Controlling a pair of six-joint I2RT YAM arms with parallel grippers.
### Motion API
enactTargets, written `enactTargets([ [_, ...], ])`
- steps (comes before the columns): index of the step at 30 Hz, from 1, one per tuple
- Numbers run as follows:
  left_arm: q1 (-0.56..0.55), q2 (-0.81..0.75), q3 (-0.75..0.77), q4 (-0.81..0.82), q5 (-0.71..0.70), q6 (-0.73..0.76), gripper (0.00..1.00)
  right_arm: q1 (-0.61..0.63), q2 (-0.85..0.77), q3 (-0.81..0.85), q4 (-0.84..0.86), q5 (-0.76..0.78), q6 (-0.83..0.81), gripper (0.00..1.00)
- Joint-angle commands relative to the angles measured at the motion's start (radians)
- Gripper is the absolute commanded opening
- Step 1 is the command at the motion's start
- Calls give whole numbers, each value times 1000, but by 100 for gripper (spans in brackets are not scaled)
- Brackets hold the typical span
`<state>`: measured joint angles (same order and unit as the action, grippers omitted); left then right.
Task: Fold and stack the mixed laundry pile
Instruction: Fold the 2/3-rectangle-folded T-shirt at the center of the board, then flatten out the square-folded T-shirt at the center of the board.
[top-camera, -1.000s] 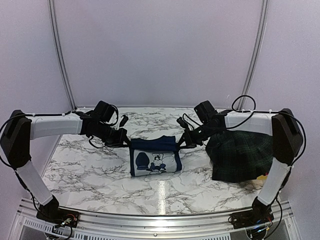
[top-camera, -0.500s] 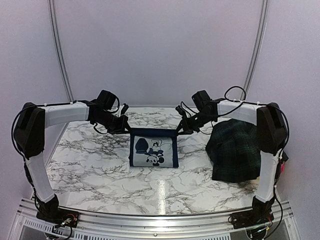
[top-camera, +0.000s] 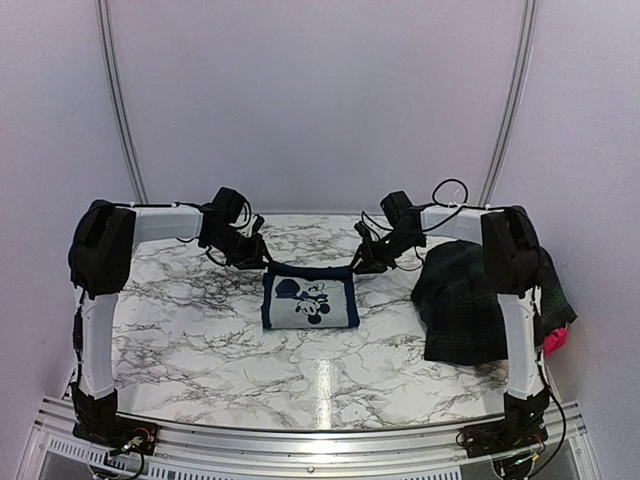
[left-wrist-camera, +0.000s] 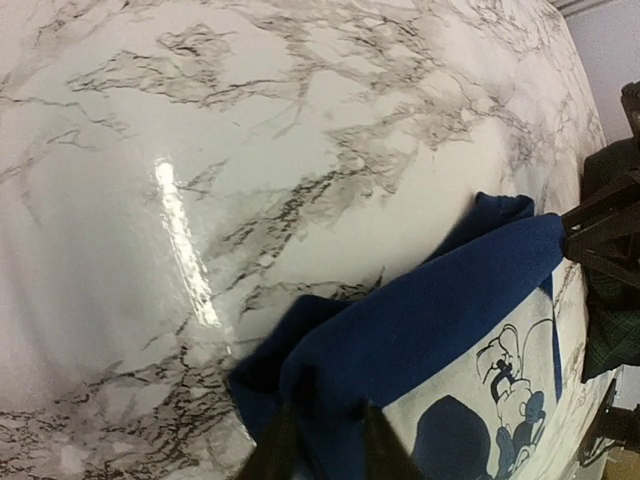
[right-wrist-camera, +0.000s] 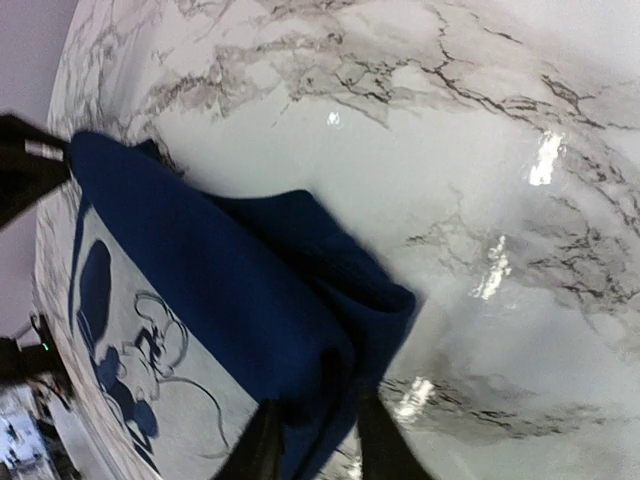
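Down at the near right, a small pink piece (top-camera: 555, 341) peeks out beside the right arm, just past the dark plaid garment (top-camera: 465, 300) heaped on the marble table (top-camera: 200, 350). Centre stage, the navy-blue cloth (top-camera: 310, 300) lies folded flat, cartoon print up. At its far corners, the left gripper (top-camera: 262, 262) and right gripper (top-camera: 358, 266) each straddle a fold of navy, jaws a touch apart. Pinching or let go? Too close to call.
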<state>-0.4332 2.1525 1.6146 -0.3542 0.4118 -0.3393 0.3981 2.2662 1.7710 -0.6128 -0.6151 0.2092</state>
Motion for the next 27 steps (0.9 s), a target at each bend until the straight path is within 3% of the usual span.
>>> enactTargets([
  [1,52,29,56,-39,-51,-34,52,-50,-3,61,-10,57,47,36],
  [4,91,10,63,-40,-72,-63,92,-59,-46,58,5,73,44,56],
  [5,108,-8,64,-40,-85,-72,98,-60,-61,55,11,75,39,59],
  [8,144,-47,53,-43,-97,-107,99,-59,-102,32,22,54,27,65],
  [16,154,-72,48,-68,-131,-266,99,-58,-278,-200,73,-12,-19,66],
  [22,98,-137,60,-51,-178,-240,99,-58,-406,-350,74,-57,-64,69],
  [27,70,-344,-151,102,-57,-210,99,-51,-477,-438,149,-133,19,71],
])
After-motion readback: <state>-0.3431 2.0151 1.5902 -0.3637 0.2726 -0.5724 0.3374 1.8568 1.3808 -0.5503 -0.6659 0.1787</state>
